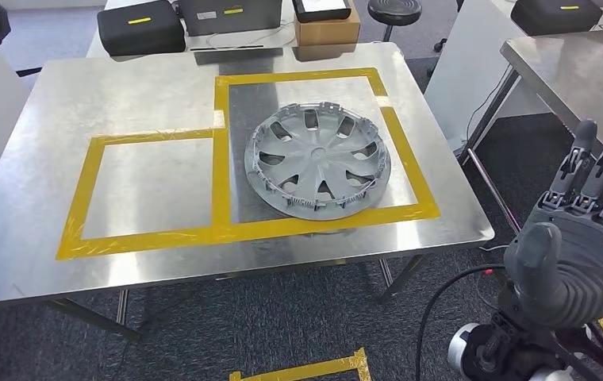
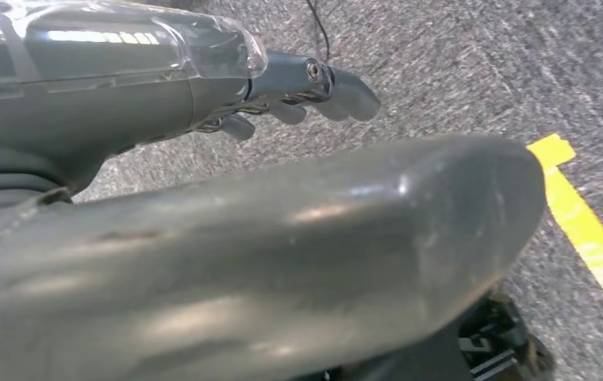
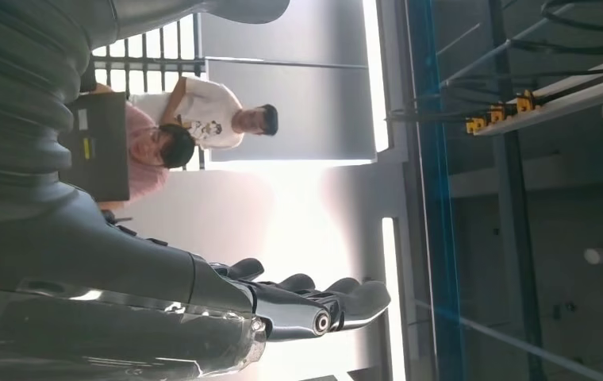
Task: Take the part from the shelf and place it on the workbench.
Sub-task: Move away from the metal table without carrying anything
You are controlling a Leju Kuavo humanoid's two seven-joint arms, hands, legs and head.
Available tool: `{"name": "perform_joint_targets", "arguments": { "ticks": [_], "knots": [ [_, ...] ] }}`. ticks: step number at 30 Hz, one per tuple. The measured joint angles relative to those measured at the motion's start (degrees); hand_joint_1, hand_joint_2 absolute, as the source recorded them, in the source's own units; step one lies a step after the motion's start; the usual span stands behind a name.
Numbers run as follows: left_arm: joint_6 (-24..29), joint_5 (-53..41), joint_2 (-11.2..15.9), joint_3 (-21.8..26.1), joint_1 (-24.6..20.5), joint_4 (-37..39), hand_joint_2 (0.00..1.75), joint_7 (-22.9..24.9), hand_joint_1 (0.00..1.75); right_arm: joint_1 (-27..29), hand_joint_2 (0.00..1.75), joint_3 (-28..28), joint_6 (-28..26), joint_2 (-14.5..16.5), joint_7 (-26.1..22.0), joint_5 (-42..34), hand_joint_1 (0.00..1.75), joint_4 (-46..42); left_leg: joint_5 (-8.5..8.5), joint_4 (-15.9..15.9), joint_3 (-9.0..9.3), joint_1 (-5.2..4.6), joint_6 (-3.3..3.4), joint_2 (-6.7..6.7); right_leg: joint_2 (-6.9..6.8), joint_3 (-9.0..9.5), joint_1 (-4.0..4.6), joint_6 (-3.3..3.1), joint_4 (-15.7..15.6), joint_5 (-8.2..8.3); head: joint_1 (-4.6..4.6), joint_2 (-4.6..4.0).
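Robotics lab or workshop. Steel workbench (image 1: 36, 198) with yellow tape (image 1: 227, 230) marking two placement zones, more tape on the grey carpet floor (image 1: 227, 325). More steel tables (image 1: 576, 63) around, black equipment cases (image 1: 140, 28), a cardboard box (image 1: 326, 30), a stool (image 1: 393, 11), loose cables. Right wrist view: two people (image 3: 203, 127) behind a dark object with a yellow label, ceiling light strips, industrial racking (image 3: 536, 99).

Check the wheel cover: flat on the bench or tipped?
Flat. The wheel cover lies face down inside the right taped box on the workbench, touched by neither hand.
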Motion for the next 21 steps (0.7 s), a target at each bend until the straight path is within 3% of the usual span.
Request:
{"name": "perform_joint_targets", "arguments": {
  "ticks": [2,3,6,7,8,9,12,14,17,19,21],
  "knots": [
    [-1.21,-1.08,-0.01,0.0,-0.11,-0.01,0.0,1.13,0.0,-0.31,1.75,0.04,1.05,-0.07,1.31,-0.83,0.0,0.07,0.48,-0.62,0.18,0.25,0.59,0.07,0.18,-0.12,-0.07,0.35,0.36,-0.56,0.03,0.0],
    [-1.82,-1.83,-0.1,-0.01,-0.19,-0.02,0.0,1.9,0.0,-0.57,1.75,0.14,1.37,-0.1,1.94,-0.98,0.0,0.13,0.76,-0.95,0.26,0.41,0.89,0.09,0.44,-0.69,-0.05,0.44,1.76,-1.68,0.21,0.0],
    [-2.96,-3.79,-0.61,-0.05,-0.3,-0.07,0.0,3.86,0.0,-0.99,1.75,0.55,1.05,-0.26,3.48,-0.35,0.0,0.44,1.03,-1.24,0.28,0.42,1.21,0.08,1.19,-4.97,0.11,0.48,11.83,-7.07,0.97,0.0],
    [-3.2,-4.18,-0.74,-0.08,-0.28,-0.07,0.0,4.22,0.0,-0.9,1.75,0.73,0.64,-0.36,3.94,0.16,0.0,0.52,1.03,-1.23,0.28,0.36,1.21,0.02,1.28,-6.21,0.15,0.47,14.67,-7.85,1.13,0.0],
    [-3.42,-4.49,-0.81,-0.11,-0.29,-0.07,0.0,4.41,0.0,-0.76,1.75,0.9,0.2,-0.47,4.33,0.74,0.0,0.58,1.03,-1.22,0.29,0.3,1.2,-0.07,1.32,-6.68,0.18,0.38,15.68,-7.45,1.25,0.0],
    [-3.58,-4.79,-0.87,-0.14,-0.32,-0.07,0.0,4.51,0.0,-0.59,1.75,1.06,-0.17,-0.61,4.65,1.28,0.0,0.6,1.03,-1.21,0.32,0.25,1.2,-0.21,1.34,-6.22,0.19,0.2,14.54,-5.91,1.4,0.0],
    [-4.03,-5.64,-1.13,-0.19,-0.67,-0.09,0.0,4.67,0.0,-0.09,1.75,1.38,-0.58,-0.98,5.23,2.34,0.0,0.52,1.08,-1.18,0.41,0.09,0.92,-0.77,1.58,-1.65,0.36,-0.81,4.24,-0.24,1.75,0.0],
    [-4.36,-6.0,-1.28,-0.21,-0.99,-0.1,0.0,4.82,0.0,0.11,1.75,1.45,-0.6,-1.14,5.51,2.63,0.0,0.46,1.41,-1.2,0.19,0.14,0.22,-1.04,1.74,-0.2,0.67,-1.3,0.92,0.41,1.78,0.0],
    [-4.91,-6.35,-1.36,-0.22,-1.19,-0.11,0.0,4.88,0.0,0.25,1.75,1.47,-0.6,-1.19,5.73,2.79,0.0,0.45,1.28,-1.05,-0.21,0.25,-0.95,-1.0,1.49,-0.06,0.63,-2.06,-0.43,0.88,1.74,0.0],
    [-5.12,-6.45,-1.34,-0.22,-1.27,-0.11,0.0,4.89,0.0,0.37,1.75,1.49,-0.6,-1.17,5.74,2.88,0.0,0.45,-1.63,2.15,-1.52,0.28,-1.5,-0.65,1.15,-0.19,0.39,-2.84,-1.3,1.59,1.13,0.0],
    [-5.2,-6.5,-1.34,-0.22,-1.33,-0.11,0.0,4.89,0.0,0.66,1.75,1.54,-0.6,-1.17,5.75,2.93,0.0,0.46,-5.84,9.02,-4.04,0.53,-1.93,-0.44,0.94,-0.75,0.51,-3.16,-1.25,2.0,0.23,0.0]
  ]
}}
